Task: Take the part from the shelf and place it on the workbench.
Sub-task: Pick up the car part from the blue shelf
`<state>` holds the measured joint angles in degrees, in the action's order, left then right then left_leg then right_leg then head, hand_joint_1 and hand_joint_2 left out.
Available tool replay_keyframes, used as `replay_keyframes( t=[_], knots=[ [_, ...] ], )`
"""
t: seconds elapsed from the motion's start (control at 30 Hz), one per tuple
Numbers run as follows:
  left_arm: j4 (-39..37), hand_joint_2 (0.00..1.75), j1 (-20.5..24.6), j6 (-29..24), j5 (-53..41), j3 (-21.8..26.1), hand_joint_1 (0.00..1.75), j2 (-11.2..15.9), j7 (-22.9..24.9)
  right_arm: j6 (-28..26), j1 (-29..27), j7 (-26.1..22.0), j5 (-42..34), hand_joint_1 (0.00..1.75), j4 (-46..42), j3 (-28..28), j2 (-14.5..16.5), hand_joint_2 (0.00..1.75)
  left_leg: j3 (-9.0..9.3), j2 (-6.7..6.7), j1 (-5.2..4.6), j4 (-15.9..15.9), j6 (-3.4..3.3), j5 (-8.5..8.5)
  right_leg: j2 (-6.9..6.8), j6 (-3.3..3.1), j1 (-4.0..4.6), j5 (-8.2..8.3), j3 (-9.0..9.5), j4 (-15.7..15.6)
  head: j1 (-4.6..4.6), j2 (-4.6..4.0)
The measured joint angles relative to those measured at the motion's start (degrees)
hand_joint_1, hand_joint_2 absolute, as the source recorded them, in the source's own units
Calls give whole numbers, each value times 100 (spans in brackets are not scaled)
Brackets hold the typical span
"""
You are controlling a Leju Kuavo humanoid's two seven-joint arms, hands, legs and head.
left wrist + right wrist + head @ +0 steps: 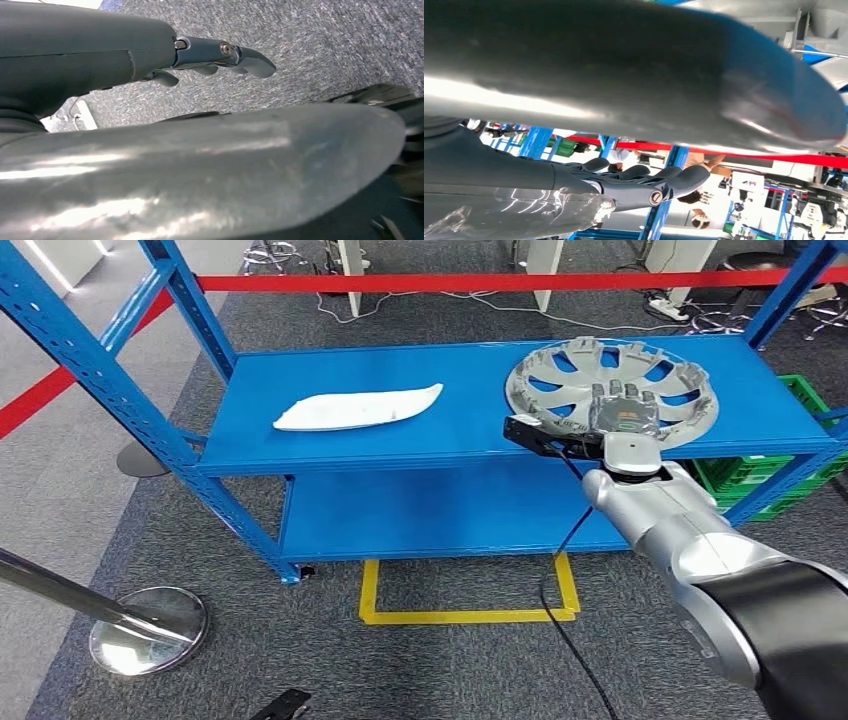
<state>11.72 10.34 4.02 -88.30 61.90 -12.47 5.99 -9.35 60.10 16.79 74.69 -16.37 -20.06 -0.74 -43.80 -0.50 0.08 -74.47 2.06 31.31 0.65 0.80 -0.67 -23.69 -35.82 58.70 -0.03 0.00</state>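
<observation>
Looking down from the head view, we see a blue shelf (330, 455) with two parts on its top level: a white panel (357, 408) lying flat toward the left, and a silver hubcap (560, 380) at the right end. Our right hand (625, 410) is stretched out over the near side of the hubcap, fingers straight and spread, lying on or just above its face; we cannot tell whether they touch, and nothing is gripped. A black camera block (540, 436) sticks out beside the wrist. Red tape (450, 282) runs across behind the shelf, and a yellow floor mark (465, 615) sits on the grey carpet in front.

From the left wrist view, our left hand (220, 55) hangs over grey carpet (325, 45), fingers loosely extended and apart, holding nothing.

From the right wrist view, the right hand's fingers (644, 180) lie nearly straight, side by side, with nothing between them and the thumb (624, 80).
</observation>
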Motion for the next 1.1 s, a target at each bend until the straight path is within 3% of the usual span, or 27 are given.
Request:
replay_keyframes(
  t=[0.23, 0.3, 0.37, 0.43, 0.5, 0.53, 0.57, 0.6, 0.67, 0.73, 0.77, 0.93, 1.03, 1.1],
  knots=[
    [0, 0, -7, 0, 0, 0, 0, 2, 0, 0, -14, 0, 0, 0, 0, 0, 0, 0, -79, 0, 1, -25, 0, -93, 1, 6, -1, -28, 35, 0, 0, 0],
    [0, 0, -7, 0, 0, 0, 0, 3, 0, 0, -16, 0, 0, 0, 0, 0, 0, 0, 30, 1, 2, 342, -8, -427, 2, 21, -8, -74, 101, 0, -2, 0],
    [-1, 0, -1, 0, 0, 0, 0, -1, 0, 6, 14, -5, 13, 0, -1, 0, 3, 0, 378, -2, 5, 1190, -99, -841, 6, 119, -4, -209, 187, 28, 13, 0],
    [-2, 0, 4, 0, 0, 0, 0, -5, 0, 19, 50, -14, 43, 0, -2, -1, 9, 87, 659, -6, 5, 1715, -245, -944, 1, 232, 6, -471, 62, 379, 41, 0],
    [-2, 0, 2, -3, 2, 0, 0, -7, 0, 37, 38, -20, 66, 0, 2, -2, 13, 175, 731, -9, -2, 1724, -321, -884, -7, 262, 9, -759, -351, 1135, 58, 0],
    [-2, 0, -2, -8, 6, 0, 0, -7, 4, 49, 20, -22, 75, 0, 5, -2, 14, 175, 762, -13, -5, 1723, -330, -858, -7, 264, 11, -822, -561, 1453, 59, 0],
    [-2, 0, -8, -15, 10, 1, 0, -6, 9, 62, 4, -22, 85, 0, 8, -2, 14, 175, 796, -20, -7, 1722, -331, -829, -7, 264, 12, -782, -697, 1592, 63, 0],
    [-2, 0, -13, -21, 14, 1, 0, -7, 14, 72, -6, -23, 100, 0, 10, -2, 13, 175, 837, -29, -8, 1721, -325, -798, -9, 261, 11, -624, -724, 1496, 64, 0],
    [-2, 0, -16, -26, 15, 2, 0, -9, 21, 84, -3, -24, 133, 0, 9, -2, 13, 175, 930, -44, -8, 1720, -294, -724, -20, 251, 9, -113, -511, 796, 68, 0],
    [-2, 0, -8, -23, 15, 2, 0, -10, 22, 93, 13, -24, 157, 0, 10, -2, 14, 175, 979, -54, -29, 1707, -241, -661, -25, 230, 16, 178, -239, 163, 70, 0],
    [-2, 0, -6, -22, 15, 2, 0, -9, 22, 99, 13, -24, 163, 0, 10, -3, 15, 175, 982, -56, -43, 1702, -230, -641, -23, 222, 16, 209, -178, 28, 69, 0],
    [-2, 0, -3, -4, 12, 2, 0, 1, 19, 252, 18, -9, 205, 0, 11, -2, 27, 175, 999, -43, -61, 1750, -331, -657, 31, 191, 15, 192, -171, -18, 59, -1],
    [-2, 0, 13, 2, 9, 2, 0, 0, 15, 361, 24, -7, 229, 0, 13, -2, 31, 175, 1022, -28, -58, 1793, -313, -662, 45, 146, 26, 183, -172, -17, 59, -1],
    [-2, 0, 14, 3, 8, 2, 0, -1, 15, 410, 34, -4, 240, 0, 13, -2, 31, 175, 1026, -27, -48, 1809, -243, -667, 43, 116, 38, 181, -173, -16, 60, 0]
  ],
)
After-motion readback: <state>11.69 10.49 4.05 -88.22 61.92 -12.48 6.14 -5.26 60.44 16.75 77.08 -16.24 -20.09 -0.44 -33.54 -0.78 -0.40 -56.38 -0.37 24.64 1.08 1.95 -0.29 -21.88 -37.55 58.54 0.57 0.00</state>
